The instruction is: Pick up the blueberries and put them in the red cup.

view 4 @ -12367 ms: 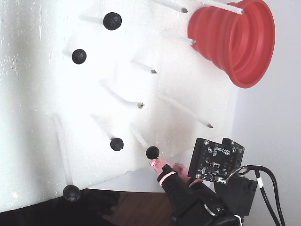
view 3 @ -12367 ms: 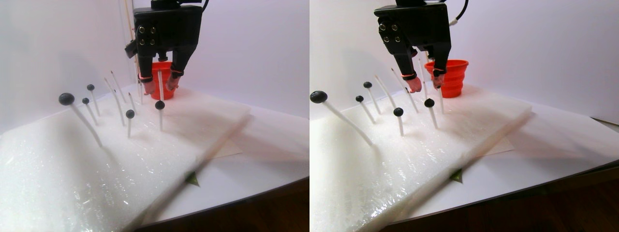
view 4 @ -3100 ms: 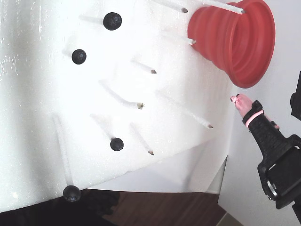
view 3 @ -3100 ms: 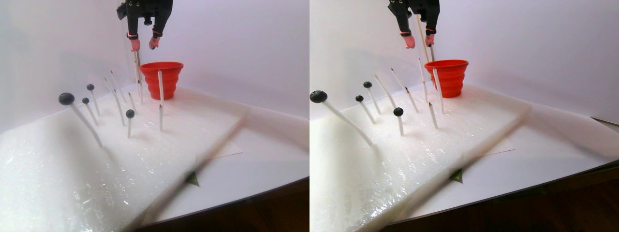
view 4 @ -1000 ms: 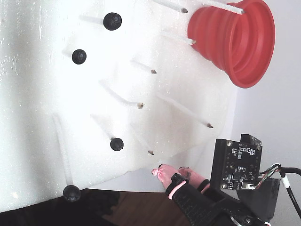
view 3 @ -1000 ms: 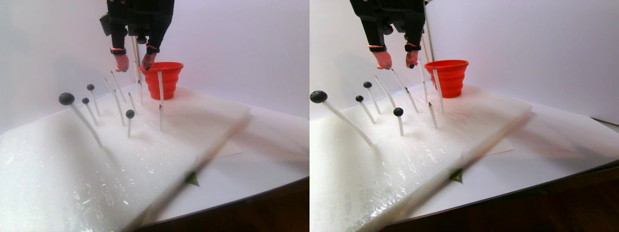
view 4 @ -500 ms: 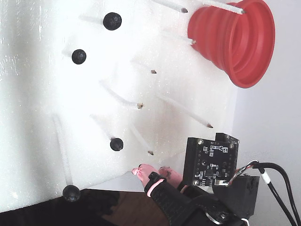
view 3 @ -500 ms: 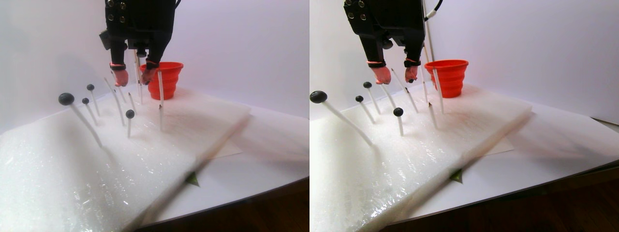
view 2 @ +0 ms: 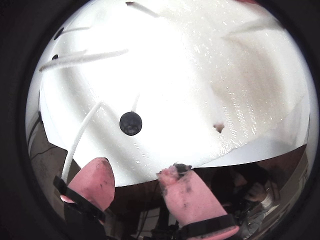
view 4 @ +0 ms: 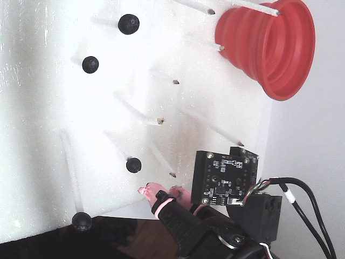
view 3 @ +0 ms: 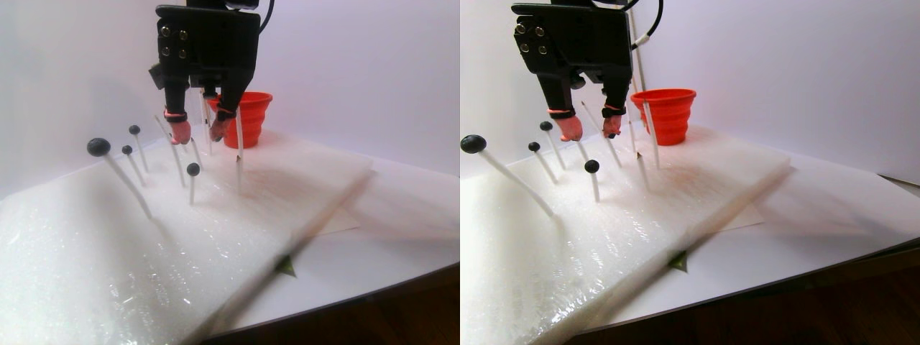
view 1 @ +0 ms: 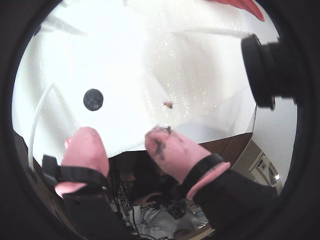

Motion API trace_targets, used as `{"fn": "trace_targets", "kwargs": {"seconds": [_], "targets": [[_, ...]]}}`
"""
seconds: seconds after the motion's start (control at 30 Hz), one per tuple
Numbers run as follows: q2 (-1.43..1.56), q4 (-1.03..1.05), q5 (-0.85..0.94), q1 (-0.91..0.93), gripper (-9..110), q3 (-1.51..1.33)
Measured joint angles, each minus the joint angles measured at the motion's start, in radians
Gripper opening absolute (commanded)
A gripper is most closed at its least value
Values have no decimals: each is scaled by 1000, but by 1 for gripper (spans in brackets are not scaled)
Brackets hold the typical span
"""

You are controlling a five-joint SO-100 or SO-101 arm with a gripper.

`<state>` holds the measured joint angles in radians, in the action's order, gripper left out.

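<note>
Hovering with fingers apart and empty, the hand point(view 2: 135, 182) lines up on the nearest blueberry point(view 2: 130, 123), raised on its stick for easy pinching; the cup point(view 4: 269, 46) waits well apart.

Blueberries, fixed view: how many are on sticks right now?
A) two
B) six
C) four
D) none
C: the fixed view shows four blueberries on stick tips, at and; the other sticks are bare.
</note>
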<state>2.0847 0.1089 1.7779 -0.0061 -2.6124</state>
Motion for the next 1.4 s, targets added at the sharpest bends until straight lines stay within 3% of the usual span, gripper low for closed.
{"fn": "trace_targets", "kwargs": {"seconds": [1.4], "targets": [[-288,-201,-28,-34,19,95]]}}
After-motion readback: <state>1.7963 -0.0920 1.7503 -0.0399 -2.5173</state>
